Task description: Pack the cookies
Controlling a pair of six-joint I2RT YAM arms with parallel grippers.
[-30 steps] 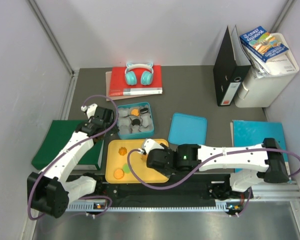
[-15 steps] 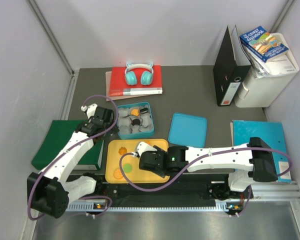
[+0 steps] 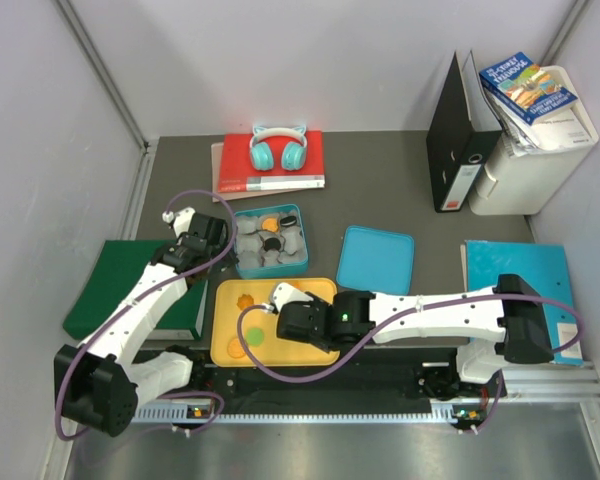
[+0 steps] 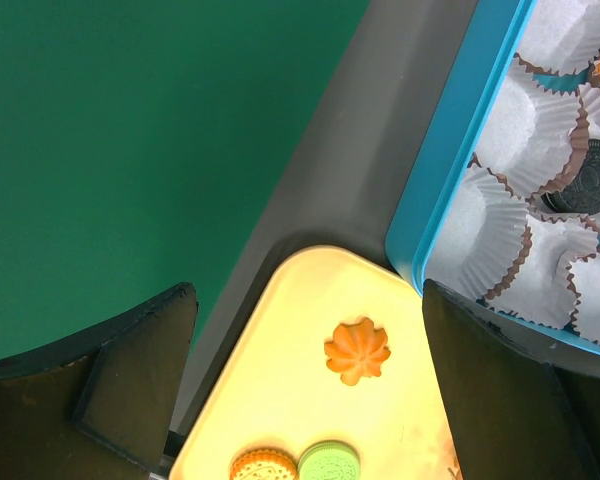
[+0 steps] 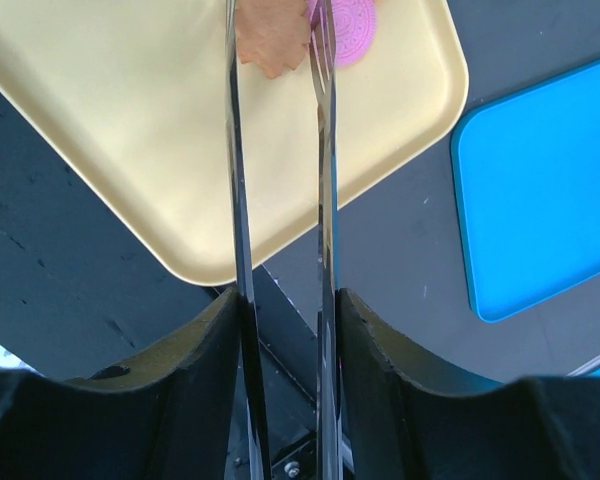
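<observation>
So the right gripper (image 5: 277,15) is sliding left over the tray (image 5: 130,150) and narrowing its fingers around an orange cookie (image 5: 268,55) on it beside a pink one (image 5: 348,45), can't tell if it's pinched yet, while the left gripper (image 4: 308,290) is hanging wide open over the tray's corner, so a pickup's starting.

Arms (image 3: 140,295): white shells, black joints
Cables (image 3: 195,192): purple, looping behind each wrist
Right fingers (image 5: 238,200): thin shiny metal blades
</observation>
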